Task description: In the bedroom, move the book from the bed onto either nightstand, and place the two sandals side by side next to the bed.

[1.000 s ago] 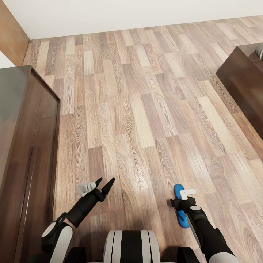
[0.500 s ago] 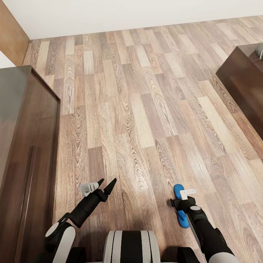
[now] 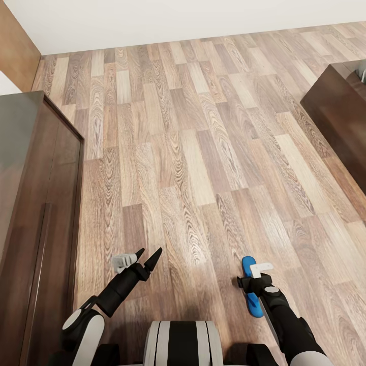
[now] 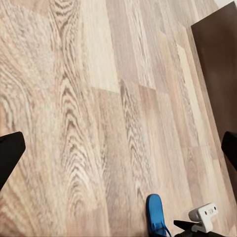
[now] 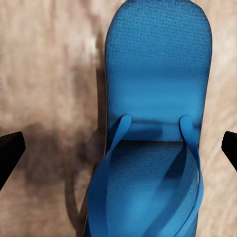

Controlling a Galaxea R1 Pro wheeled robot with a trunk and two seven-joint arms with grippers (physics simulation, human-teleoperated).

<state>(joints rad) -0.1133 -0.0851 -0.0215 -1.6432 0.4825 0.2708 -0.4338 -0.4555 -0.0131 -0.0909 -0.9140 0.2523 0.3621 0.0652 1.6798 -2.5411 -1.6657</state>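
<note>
One flat pebbled-blue sandal (image 5: 153,128) | wood-plank floor (image 3: 203,152) | both tools spread apart

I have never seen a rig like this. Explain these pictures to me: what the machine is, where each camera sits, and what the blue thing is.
This is a simulated wheeled robot with two arms, steered remotely by a person. The big picture comes from a camera on its head, looking down over both arms at the brown-grey wood-plank floor. A tall dark wooden cabinet stands at its left, and another dark brown piece of furniture at far right. The other two pictures come from cameras on each wrist, looking along the jaws.

The blue thing is a bright-blue flat sandal. The right wrist camera looks straight at it. The right jaws are spread open on either side of it, not gripping it. The left jaws are open over bare floor and hold nothing.
</note>
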